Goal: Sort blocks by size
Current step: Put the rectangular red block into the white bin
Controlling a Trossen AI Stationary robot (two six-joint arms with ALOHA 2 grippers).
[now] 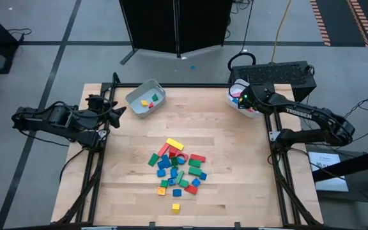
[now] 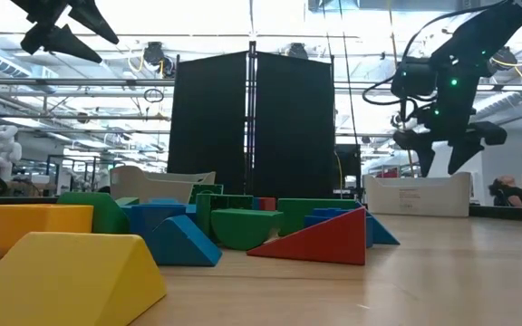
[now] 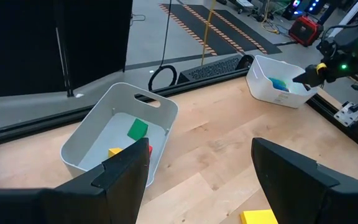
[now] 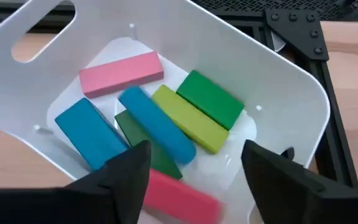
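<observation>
Looking down, I see the blocks (image 1: 177,169) heaped at table centre, running toward 6 o'clock. At 11 o'clock from them the left bin (image 1: 145,98) holds a few small ones; the right bin (image 1: 240,97), at 1 o'clock, holds long bars (image 4: 160,124) in pink, blue, green and yellow. My right gripper (image 1: 243,98) hangs over that bin with its jaws spread and empty. My left gripper (image 1: 115,110) waits at 9 o'clock, fingers wide, holding nothing.

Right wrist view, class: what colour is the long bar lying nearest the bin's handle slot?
Pink. The bar shows best in the right wrist view.
</observation>
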